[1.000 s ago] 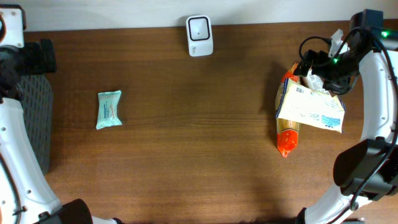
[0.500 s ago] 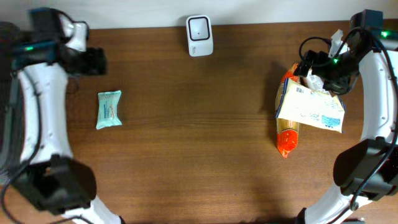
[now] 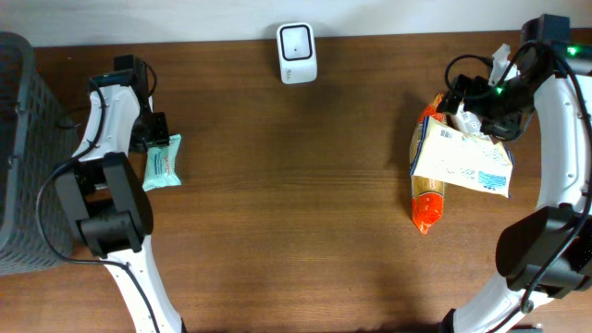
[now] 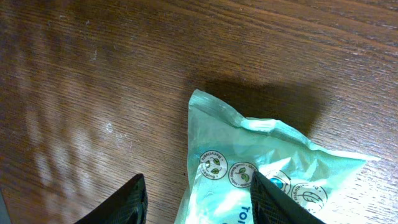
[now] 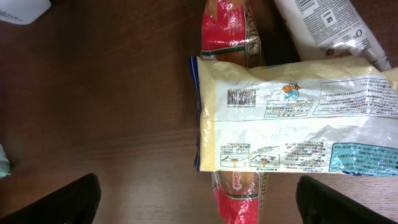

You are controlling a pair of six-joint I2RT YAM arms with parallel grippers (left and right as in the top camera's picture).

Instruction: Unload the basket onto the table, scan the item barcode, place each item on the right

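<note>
Left tool [image 4: 198,180] is right down over the mint-green packet [image 4: 249,168], and it is released: its two dark fingers [image 4: 134,202] stand apart with nothing clamped. One finger is over bare wood just beside the packet's crimped edge. The other overlaps the printed face with its row of round symbols (whether it actually touches the wrapper, I cannot tell).

The packet lies flat on the left part of the table [image 3: 277,231], one crimped end pointing toward the far edge. The left arm reaches in above it, and a dark mesh basket [image 3: 18,139] stands at the table's left end.

Over at the far edge, near the middle, the white scanner [image 3: 297,53] sits well apart from the packet.

Across on the right there is a small pile. A cream packet [image 5: 292,124] lies crosswise on top of a red-orange pack [image 5: 227,31], with its barcode [image 5: 242,98] face up. A white tube [image 5: 323,25] lies just beside them. The right tool [image 5: 198,182] hangs above that pile with its fingers spread wide, grasping nothing.
</note>
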